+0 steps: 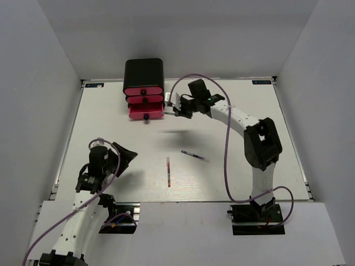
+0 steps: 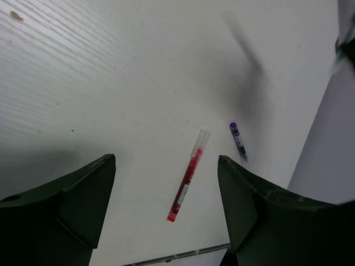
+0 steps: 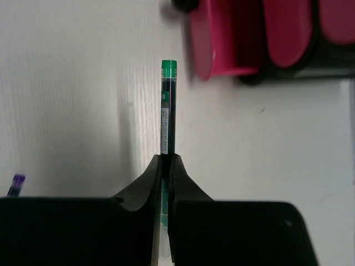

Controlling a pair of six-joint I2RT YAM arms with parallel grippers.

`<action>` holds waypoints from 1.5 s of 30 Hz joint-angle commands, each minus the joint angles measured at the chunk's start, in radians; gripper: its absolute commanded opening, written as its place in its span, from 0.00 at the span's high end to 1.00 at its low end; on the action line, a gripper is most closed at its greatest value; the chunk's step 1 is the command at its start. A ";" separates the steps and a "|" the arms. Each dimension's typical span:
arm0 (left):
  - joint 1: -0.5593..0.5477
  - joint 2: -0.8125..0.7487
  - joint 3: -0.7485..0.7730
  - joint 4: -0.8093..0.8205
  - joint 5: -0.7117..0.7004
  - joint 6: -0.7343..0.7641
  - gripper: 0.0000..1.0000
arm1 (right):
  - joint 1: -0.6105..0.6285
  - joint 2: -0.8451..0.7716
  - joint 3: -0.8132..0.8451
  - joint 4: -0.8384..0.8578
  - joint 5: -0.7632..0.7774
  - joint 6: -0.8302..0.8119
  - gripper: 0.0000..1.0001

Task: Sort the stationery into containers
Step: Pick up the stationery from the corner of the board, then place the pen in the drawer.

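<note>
A white table [image 1: 111, 122] sits boxed in by plain white walls. From above, a glossy black box [image 1: 143, 69] stands at the far edge with three pink drawers [image 1: 143, 101] stacked in it, the lowest one sticking out further than the two above. The right gripper [image 1: 176, 108] hangs just beside that drawer's right end; from here I can't make out what it carries. A red pen [image 1: 168, 172] and a purple-capped pen [image 1: 192, 154] lie apart near the middle of the table. The left gripper [image 1: 126, 154] is over the near left part.

The left wrist view shows its fingers [image 2: 83, 194] spread wide with nothing between them, above bare table. The red pen and the purple-capped one lie beyond.

The right wrist view shows the fingers [image 3: 177, 174] pinched tight on a green-capped pen [image 3: 168, 111]. It points straight out, with its cap close to the open drawer's edge but not touching it.
</note>
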 commanded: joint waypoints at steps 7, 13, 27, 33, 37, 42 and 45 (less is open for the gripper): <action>-0.004 0.183 0.005 0.115 0.182 0.074 0.18 | 0.139 0.256 0.409 0.107 0.003 0.017 1.00; -0.013 0.147 0.046 0.066 0.208 0.128 0.18 | 0.193 0.360 0.473 0.277 0.075 0.014 1.00; -0.013 0.158 0.117 -0.028 0.250 0.229 0.16 | 0.223 0.443 0.466 0.509 0.169 -0.015 1.00; -0.013 0.158 0.117 -0.028 0.250 0.229 0.16 | 0.229 0.405 0.408 0.558 0.144 -0.049 1.00; -0.013 0.181 0.117 -0.019 0.250 0.229 0.16 | 0.220 0.446 0.447 0.546 0.148 -0.054 1.00; -0.013 0.213 0.152 -0.058 0.250 0.260 0.16 | 0.223 0.468 0.421 0.601 0.145 -0.110 0.99; -0.013 0.224 0.177 -0.072 0.250 0.284 0.16 | 0.223 0.457 0.418 0.577 0.126 -0.106 0.78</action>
